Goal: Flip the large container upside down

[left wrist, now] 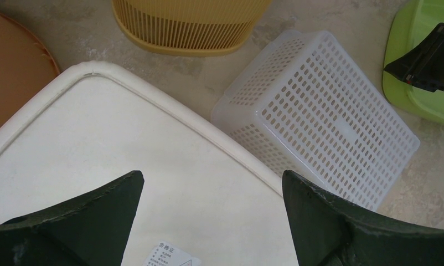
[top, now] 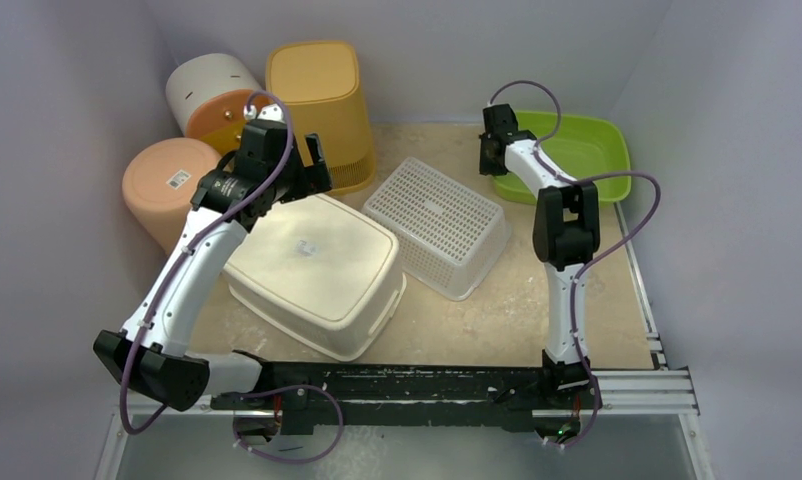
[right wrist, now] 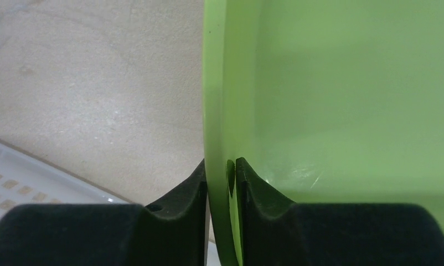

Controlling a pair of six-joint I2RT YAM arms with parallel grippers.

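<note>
Top external view: one large container (top: 312, 265) lies left of the table's (top: 497, 320) middle, toward the near edge. It is mouth down, its smooth base facing up with one small sticker (top: 305, 247) on it. Its long axis runs diagonally, from the far-left corner toward the near-right. The left gripper (left wrist: 211, 177) hovers over the base's far end with its jaws wide apart and nothing between them. The right gripper (right wrist: 220, 166) is clamped on the left rim of the one green tray (top: 587, 150) at the far-right corner. One white perforated basket (top: 437, 225) lies just beside the container, toward the middle. At the far-left corner are one yellow-orange bin (top: 317, 90) and two round bins, one peach (top: 167, 180) and one white (top: 207, 90).
</note>
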